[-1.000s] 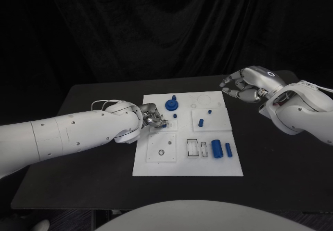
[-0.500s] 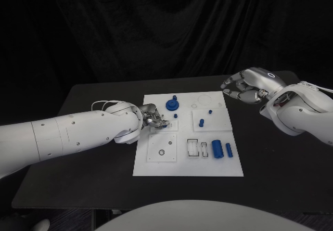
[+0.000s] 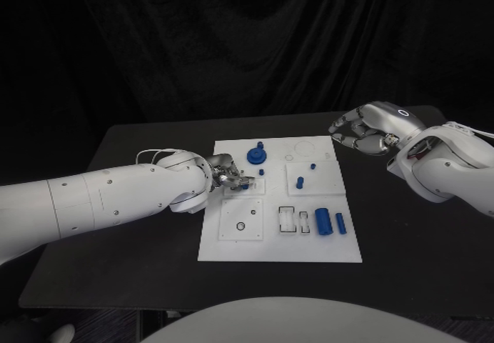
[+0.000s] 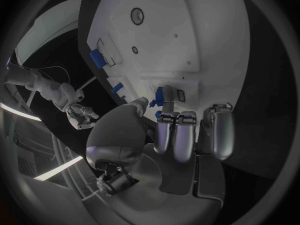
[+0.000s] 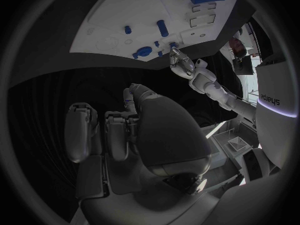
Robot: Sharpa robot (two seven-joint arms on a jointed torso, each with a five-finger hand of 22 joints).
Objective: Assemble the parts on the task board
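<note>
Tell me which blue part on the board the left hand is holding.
The small blue part pinched in the left hand at the board's left-middle; every other blue piece sits free of both hands.

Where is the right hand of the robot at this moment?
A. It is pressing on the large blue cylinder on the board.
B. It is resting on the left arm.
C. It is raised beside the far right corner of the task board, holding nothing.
C: the right hand hangs with curled fingers and nothing in them, off the far right corner of the task board, touching no part.
</note>
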